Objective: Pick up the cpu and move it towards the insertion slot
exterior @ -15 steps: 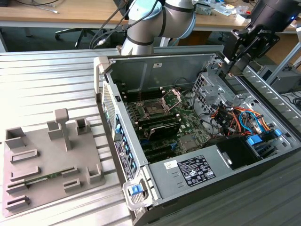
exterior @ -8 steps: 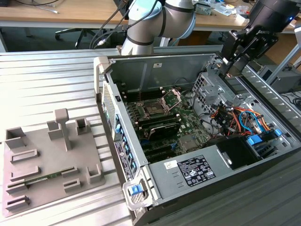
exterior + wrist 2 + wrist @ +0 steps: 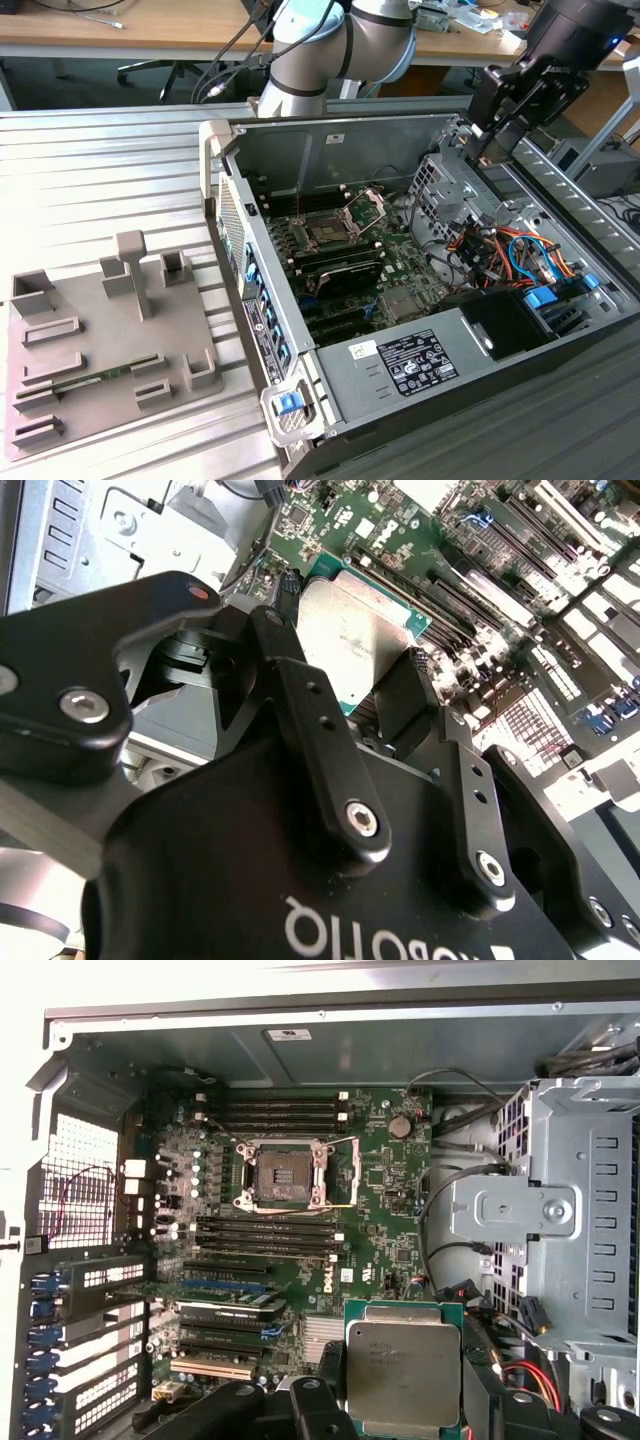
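The tool (image 3: 365, 695) is closed on the cpu (image 3: 358, 630), its black fingers (image 3: 290, 695) pressing two opposite edges of the chip while the silvery top stays bare between them. In the exterior view the tool (image 3: 490, 145) hangs above the rim of the open computer case (image 3: 330, 125), over the metal drive cage (image 3: 440, 180) at the exterior view's right, clear of the case walls.

The insertion slot (image 3: 327, 232) lies well apart from it, on the green board toward the middle of the case, with its metal bracket (image 3: 365, 208) swung up and the dark socket uncovered. Open air stands above the board between cage and slot.

The first wrist view looks straight down: the cpu (image 3: 403, 1365) sits in the foreground, the insertion slot (image 3: 285, 1173) farther off among long black memory slots (image 3: 270, 1110). Beside the case on the ribbed worktop (image 3: 100, 170), a grey holder tray (image 3: 95, 340) carries a green memory stick (image 3: 85, 381).
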Tool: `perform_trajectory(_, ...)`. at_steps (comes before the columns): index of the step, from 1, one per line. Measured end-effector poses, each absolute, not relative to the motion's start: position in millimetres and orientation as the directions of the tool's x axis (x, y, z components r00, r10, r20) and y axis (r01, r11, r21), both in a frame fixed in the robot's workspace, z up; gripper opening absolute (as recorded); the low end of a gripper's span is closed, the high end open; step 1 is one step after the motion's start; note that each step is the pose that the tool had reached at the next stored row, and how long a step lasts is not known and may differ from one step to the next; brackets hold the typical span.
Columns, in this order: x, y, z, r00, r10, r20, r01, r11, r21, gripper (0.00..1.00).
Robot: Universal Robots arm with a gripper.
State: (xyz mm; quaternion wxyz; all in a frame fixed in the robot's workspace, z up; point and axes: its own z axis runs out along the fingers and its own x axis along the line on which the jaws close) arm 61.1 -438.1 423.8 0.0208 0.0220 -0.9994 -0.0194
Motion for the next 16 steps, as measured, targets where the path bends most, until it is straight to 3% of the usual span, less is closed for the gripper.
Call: perform_trajectory(16,58.1,-438.1,421.7,-0.998,-0.045,0.041,-0.043,0.998,0.040,0.55)
